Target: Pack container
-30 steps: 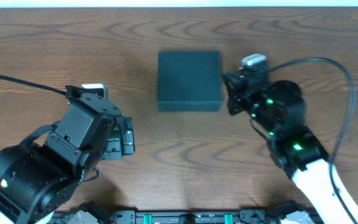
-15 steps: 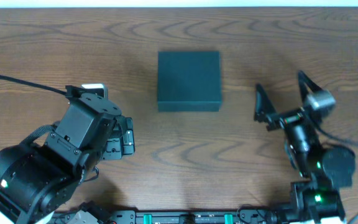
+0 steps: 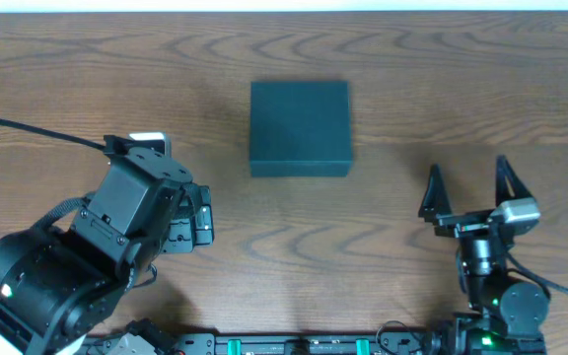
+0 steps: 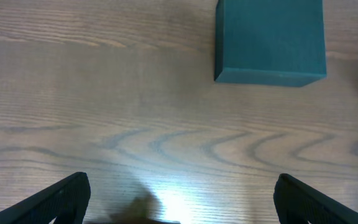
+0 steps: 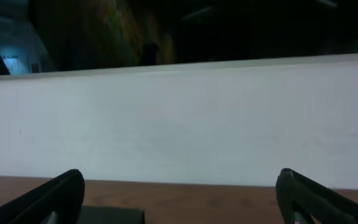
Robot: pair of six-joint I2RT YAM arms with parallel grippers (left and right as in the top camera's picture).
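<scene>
The right gripper (image 3: 467,170), nearer than the box (image 3: 300,128) and to its right, gapes wide and empty. A second ago it sat narrower against the box's right side. The left gripper (image 4: 182,198), left of the box, is wide open, touching nothing, unmoved. Farther back, the closed box lies unshifted on the table (image 3: 116,79).

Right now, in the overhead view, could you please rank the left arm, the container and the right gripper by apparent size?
1. Left arm: by far the largest, as it stands nearer the camera.
2. Container.
3. Right gripper: open, it spreads about as wide as the container, but its thin fingers cover far less.
</scene>
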